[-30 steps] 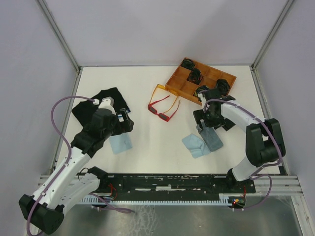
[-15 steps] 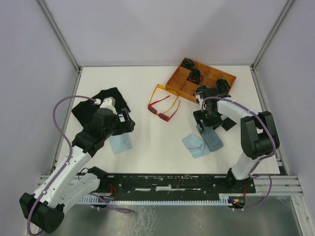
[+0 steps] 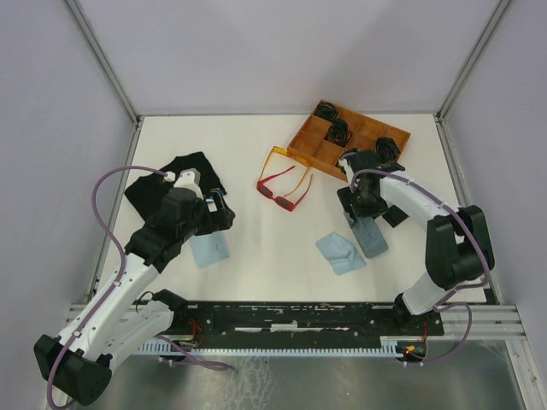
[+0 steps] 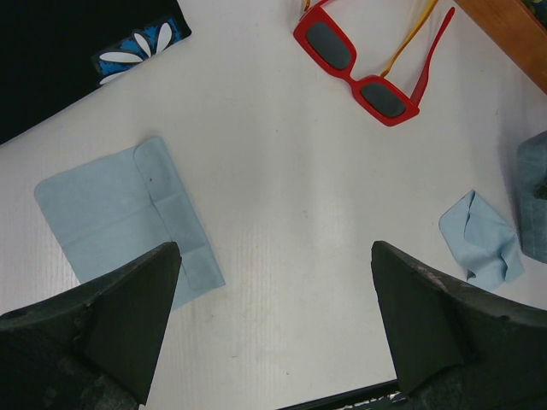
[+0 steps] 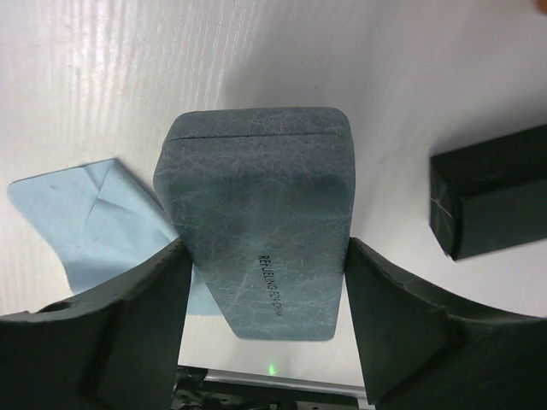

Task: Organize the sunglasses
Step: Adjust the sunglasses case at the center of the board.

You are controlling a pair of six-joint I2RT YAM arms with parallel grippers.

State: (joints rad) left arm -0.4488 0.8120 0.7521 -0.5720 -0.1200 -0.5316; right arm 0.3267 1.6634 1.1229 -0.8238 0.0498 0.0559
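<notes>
The red sunglasses with dark lenses lie open on the table centre, also in the left wrist view. The translucent orange-yellow pair lies just behind them, touching; its temples show in the left wrist view. My left gripper hangs open and empty left of both pairs. My right gripper is shut on a grey-blue case, fingers pressing both long sides, with the case low over the table right of the sunglasses.
An orange compartment tray with dark items stands at the back right. A black case lies right of the grey-blue one. Light blue cloths lie flat and crumpled. A black cloth lies at the left.
My right gripper has shifted slightly right and back with the grey-blue case, turning it a little. The left arm and the sunglasses have not moved.
</notes>
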